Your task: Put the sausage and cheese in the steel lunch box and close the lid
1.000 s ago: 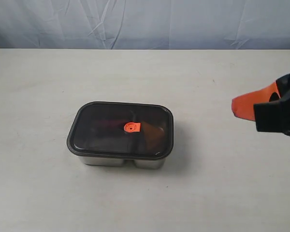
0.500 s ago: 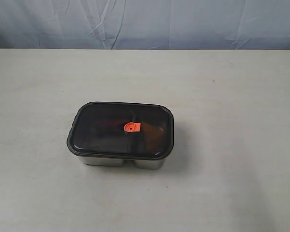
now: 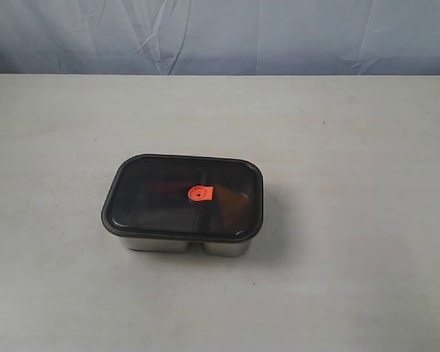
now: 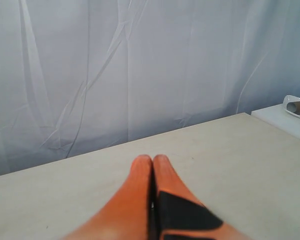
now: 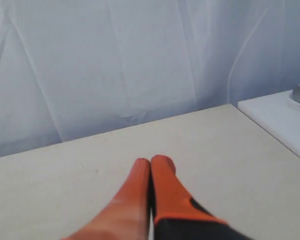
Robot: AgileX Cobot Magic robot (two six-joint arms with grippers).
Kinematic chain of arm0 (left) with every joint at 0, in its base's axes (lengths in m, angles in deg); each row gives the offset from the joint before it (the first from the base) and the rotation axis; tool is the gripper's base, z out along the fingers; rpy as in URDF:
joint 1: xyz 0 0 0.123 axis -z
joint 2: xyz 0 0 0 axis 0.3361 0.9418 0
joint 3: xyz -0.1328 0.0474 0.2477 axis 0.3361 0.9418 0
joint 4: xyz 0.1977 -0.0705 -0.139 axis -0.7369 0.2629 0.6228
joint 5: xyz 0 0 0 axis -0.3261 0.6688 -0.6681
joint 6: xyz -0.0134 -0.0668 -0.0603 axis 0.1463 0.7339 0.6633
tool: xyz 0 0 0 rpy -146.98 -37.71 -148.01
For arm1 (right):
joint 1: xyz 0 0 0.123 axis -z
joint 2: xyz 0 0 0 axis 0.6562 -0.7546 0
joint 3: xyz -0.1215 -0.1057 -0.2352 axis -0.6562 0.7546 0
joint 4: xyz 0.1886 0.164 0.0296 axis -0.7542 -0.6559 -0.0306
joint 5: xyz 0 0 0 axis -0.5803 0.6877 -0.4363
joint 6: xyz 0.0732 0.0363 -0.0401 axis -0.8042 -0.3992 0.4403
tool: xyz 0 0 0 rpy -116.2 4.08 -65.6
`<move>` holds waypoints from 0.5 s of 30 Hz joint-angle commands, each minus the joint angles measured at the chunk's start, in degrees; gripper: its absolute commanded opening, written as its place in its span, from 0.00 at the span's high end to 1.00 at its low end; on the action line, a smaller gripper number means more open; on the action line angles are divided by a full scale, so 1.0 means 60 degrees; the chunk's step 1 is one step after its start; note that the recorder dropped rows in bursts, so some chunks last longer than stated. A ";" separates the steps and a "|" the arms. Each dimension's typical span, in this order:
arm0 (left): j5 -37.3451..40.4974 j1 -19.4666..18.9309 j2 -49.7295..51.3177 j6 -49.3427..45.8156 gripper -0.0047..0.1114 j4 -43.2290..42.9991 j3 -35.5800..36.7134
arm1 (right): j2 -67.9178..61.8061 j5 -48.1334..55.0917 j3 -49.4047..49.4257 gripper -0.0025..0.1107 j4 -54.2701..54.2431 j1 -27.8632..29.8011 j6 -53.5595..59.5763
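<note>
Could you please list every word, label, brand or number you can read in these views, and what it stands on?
None: no readable text anywhere.
The orange valve tab on the lid has a tiny round mark, too small to read.
The steel lunch box shows no lettering.

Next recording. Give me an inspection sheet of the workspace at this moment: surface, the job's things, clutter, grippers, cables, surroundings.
Surface: pale table, bare around the box.
Job's things: steel lunch box stands left of the table's middle with the dark lid seated on it and the orange valve tab at centre. A reddish streak and a brownish shape show through the lid, too dim to identify.
Clutter: nothing seen.
Grippers: left gripper shut, empty, above the table; right gripper shut, empty; neither shows in the exterior view.
Cables: nothing seen.
Surroundings: wrinkled pale curtain behind the table; white ledge beside it.
</note>
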 commanded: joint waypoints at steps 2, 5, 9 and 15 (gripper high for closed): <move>-0.0029 -0.0004 -0.0057 0.0037 0.96 -0.0089 0.0033 | 0.0716 -0.0858 0.1730 0.99 0.0328 0.0460 0.0084; -0.0029 -0.0004 -0.0057 0.0037 0.96 -0.0089 0.0033 | 0.0716 -0.1511 0.2283 0.99 0.0371 0.0480 0.0067; -0.0029 -0.0004 -0.0057 0.0037 0.96 -0.0089 0.0033 | 0.0716 -0.1679 0.2678 0.99 0.0527 0.0480 0.0067; -0.0029 -0.0004 -0.0057 0.0037 0.96 -0.0089 0.0033 | 0.0716 -0.1749 0.3440 0.99 0.1148 0.0480 0.0067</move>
